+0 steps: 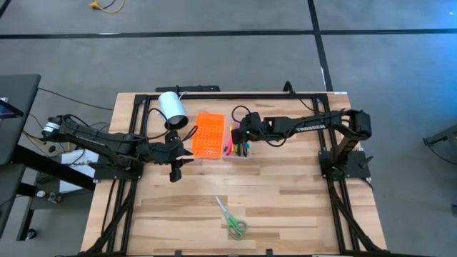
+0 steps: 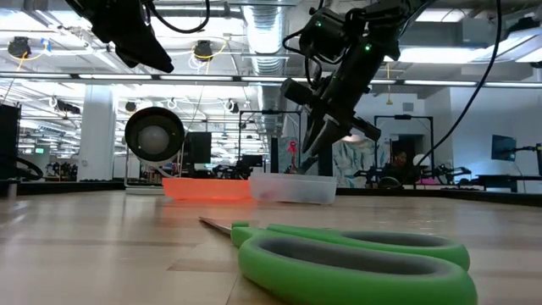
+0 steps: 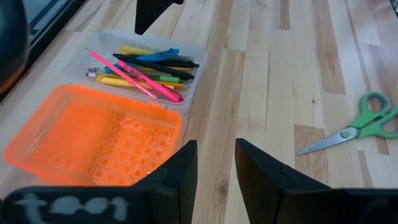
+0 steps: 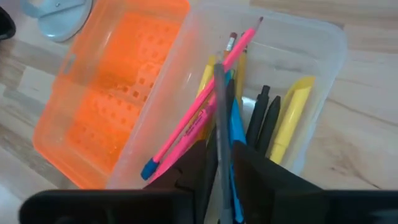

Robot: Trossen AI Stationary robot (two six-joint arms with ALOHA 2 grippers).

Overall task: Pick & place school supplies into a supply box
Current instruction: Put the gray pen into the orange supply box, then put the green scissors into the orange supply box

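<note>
The wooden tabletop (image 1: 285,207) is being shared by the supply box (image 1: 238,143), its clear tray sitting beside its opened orange lid (image 1: 208,135). The right end effector (image 1: 238,135) is being held over the tray, parted slightly around a grey pencil (image 4: 219,118). The left end effector (image 1: 176,168) is being held open nearby. Green scissors (image 1: 232,222) are being left apart, nearer the front edge.

grey floor (image 1: 214,18) with dark lines, ceiling lights (image 2: 51,42) beyond.
</note>
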